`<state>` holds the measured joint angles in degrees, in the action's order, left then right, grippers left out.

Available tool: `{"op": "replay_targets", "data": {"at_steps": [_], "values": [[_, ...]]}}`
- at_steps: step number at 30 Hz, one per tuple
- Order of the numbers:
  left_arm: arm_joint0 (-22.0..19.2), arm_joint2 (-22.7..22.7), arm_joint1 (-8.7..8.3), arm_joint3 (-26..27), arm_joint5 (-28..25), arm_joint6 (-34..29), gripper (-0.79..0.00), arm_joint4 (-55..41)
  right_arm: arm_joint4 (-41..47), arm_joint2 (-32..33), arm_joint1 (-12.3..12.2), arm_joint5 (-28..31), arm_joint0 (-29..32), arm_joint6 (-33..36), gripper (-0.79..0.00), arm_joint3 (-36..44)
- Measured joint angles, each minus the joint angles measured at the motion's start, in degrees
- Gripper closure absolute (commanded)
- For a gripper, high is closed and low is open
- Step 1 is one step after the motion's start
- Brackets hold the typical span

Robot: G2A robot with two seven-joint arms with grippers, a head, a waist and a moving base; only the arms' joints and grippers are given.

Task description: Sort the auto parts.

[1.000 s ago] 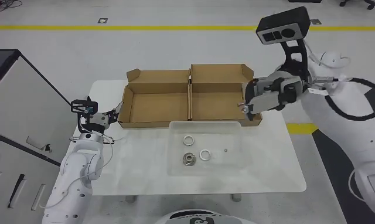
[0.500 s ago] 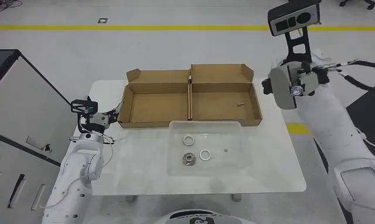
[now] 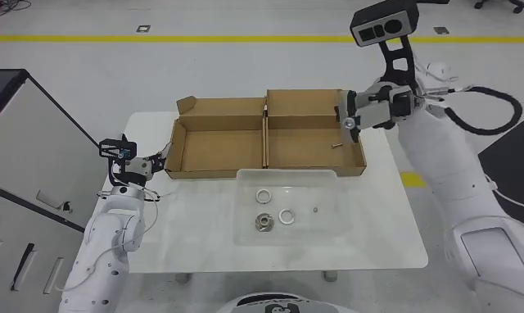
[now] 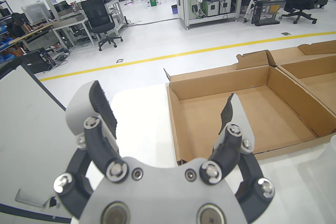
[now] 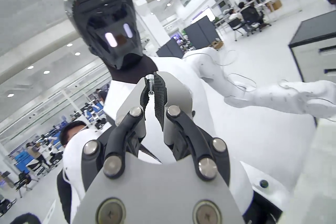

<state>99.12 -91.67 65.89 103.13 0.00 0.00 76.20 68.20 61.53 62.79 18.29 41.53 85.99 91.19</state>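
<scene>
Auto parts [image 3: 264,196] lie in the clear tray [image 3: 327,227] on the table [image 3: 188,231] — one bolt [image 3: 335,146] apart, in the right box [image 3: 299,145]. Left gripper [image 4: 162,92], released, sits just beside the left box [image 4: 218,78]. Right gripper [image 5: 151,78] clenches a small threaded part [image 5: 150,88].

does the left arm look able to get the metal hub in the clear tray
Likely yes: the left gripper is open and empty, and the hub lies uncovered in the open tray.

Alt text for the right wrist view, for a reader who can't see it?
The right gripper is shut on a small threaded metal part, pinched at the tips of its fingers. It points upward, with a bright hall ceiling behind.
</scene>
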Motion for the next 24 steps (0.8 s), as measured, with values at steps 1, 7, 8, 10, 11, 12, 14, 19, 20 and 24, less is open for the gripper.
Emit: {"op": "replay_targets", "data": {"at_steps": [1, 7, 8, 10, 11, 12, 14, 19, 20, 24], "values": [[0.0, 0.0, 0.0, 0.0, 0.0, 0.0, -0.785, 0.0, -3.0, 0.34, -0.05, 0.45, -0.31, -0.45, 0.0, -0.16], [0.0, 0.0, 0.0, 0.0, 0.0, 0.0, -0.785, 0.0, -9.89, 0.79, 0.06, 0.72, -0.19, -2.55, 0.0, 0.63], [0.0, 0.0, 0.0, 0.0, 0.0, 0.0, -0.785, 0.0, -9.52, 0.78, 0.12, 0.5, -0.1, -2.55, 0.0, 0.75], [0.0, 0.0, 0.0, 0.0, 0.0, 0.0, -0.785, 0.0, -8.05, 0.67, 0.3, -0.18, 0.13, -2.31, 0.0, 0.89], [0.0, 0.0, 0.0, 0.0, 0.0, 0.0, -0.785, 0.0, -7.33, 0.6, 0.4, -0.5, 0.22, -2.1, 0.0, 0.89], [0.0, 0.0, 0.0, 0.0, 0.0, 0.0, -0.785, 0.0, -6.32, 0.5, 0.51, -0.85, 0.36, -1.92, 0.0, 0.88], [0.0, 0.0, 0.0, 0.0, 0.0, 0.0, -0.785, 0.0, -3.56, 0.27, 0.79, -1.72, 0.66, -1.42, 0.0, 0.67], [0.0, 0.0, 0.0, 0.0, 0.0, 0.0, -0.785, 0.0, 3.16, -0.27, 1.57, -4.14, 1.32, -0.28, 0.0, -0.73], [0.0, 0.0, 0.0, 0.0, 0.0, 0.0, -0.785, 0.0, 4.0, -0.37, 1.71, -4.41, 1.38, -0.13, 0.0, -0.99], [0.0, 0.0, 0.0, 0.0, 0.0, 0.0, -0.785, 0.0, 7.73, -0.88, 2.42, -5.16, 1.72, 0.54, 0.0, -1.88]]}}
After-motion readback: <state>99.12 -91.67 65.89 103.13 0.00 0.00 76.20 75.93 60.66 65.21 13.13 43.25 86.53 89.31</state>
